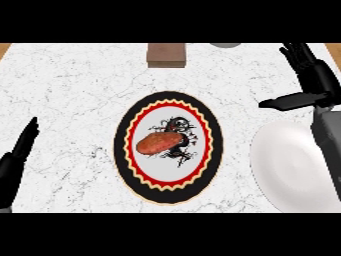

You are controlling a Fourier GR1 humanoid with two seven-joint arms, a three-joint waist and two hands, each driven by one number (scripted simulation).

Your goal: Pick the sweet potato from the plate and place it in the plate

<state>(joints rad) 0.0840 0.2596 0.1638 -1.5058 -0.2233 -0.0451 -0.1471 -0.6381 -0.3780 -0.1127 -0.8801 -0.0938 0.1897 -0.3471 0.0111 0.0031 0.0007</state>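
Even, bright, diffuse illumination falls on the white marbled surface (69, 100), with no single light source evident and no glare. Cast shadows are nearly lacking: the patterned plate (169, 190) and the white plate (276, 170) show only faint shading at their rims. The white plate reads slightly greyer toward its near right. The black right hand (309, 75) and left hand (10, 170) appear as dark, low-detail shapes. Both round plates look stretched, taller than wide. Fine detail in the patterned plate's centre is soft.

White veined marble counter (69, 90), smooth white plate (284, 160), patterned black-rimmed plate (129, 125), rough reddish sweet potato (158, 142), wooden block (165, 55)
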